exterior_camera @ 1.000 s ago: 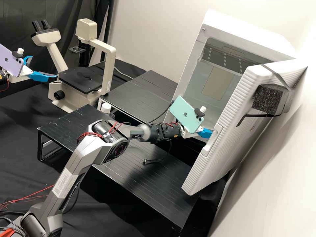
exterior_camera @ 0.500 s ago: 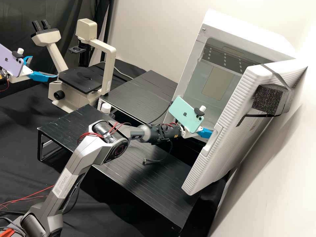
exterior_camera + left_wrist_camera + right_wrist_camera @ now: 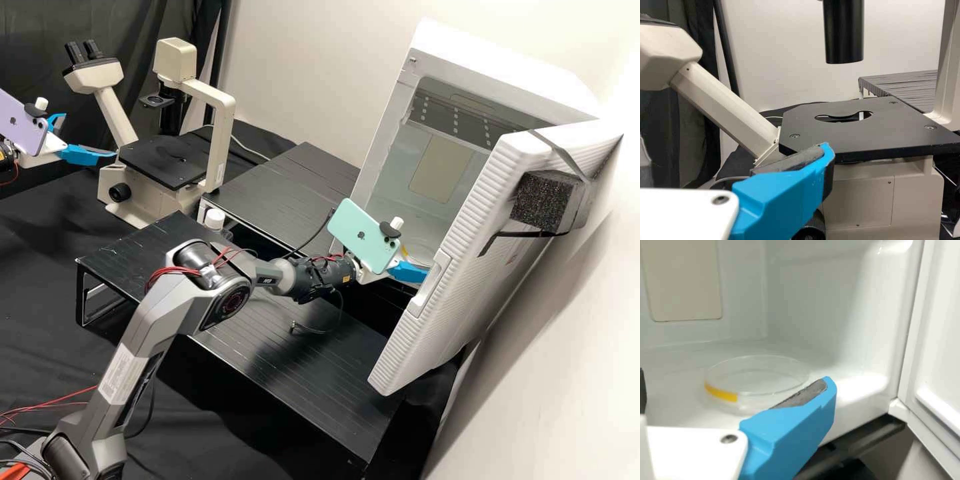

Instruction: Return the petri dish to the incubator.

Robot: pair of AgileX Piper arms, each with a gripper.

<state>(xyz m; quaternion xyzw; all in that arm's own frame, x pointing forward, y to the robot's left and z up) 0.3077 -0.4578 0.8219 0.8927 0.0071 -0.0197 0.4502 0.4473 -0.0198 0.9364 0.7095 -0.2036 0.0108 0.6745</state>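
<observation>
Petri dish [image 3: 757, 376] lies flat inside the incubator [image 3: 507, 73], on its floor [image 3: 670, 405], orange-yellow mark at the rim. Right gripper [image 3: 735, 388] is at the incubator's mouth, fingers spread wide, nothing clamped between them; one dark pad [image 3: 802, 395] shows close by the rim, contact or no contact I cannot tell. Left gripper [image 3: 90, 135] is well apart from the incubator, out by the microscope [image 3: 163, 160], fingers parted, empty; no part for it in this step, I judge. Reading of the step: dish delivered, what remains is a clean exit. To do it well: hold the spread until both fingers are past the rim, since closing early could nip the dish and drag it toward the incubator's front edge. Draw straight back out of the incubator, slow and level, no wrist roll; a twist would likely swing a pad into the clear wall, and a light dish should slide easily on so smooth a floor. Mind the incubator's door [image 3: 460, 273], swung wide beside the gripper; keep the path off its edge. Turn the arm only once outside the incubator, dish judged seated far enough in.
</observation>
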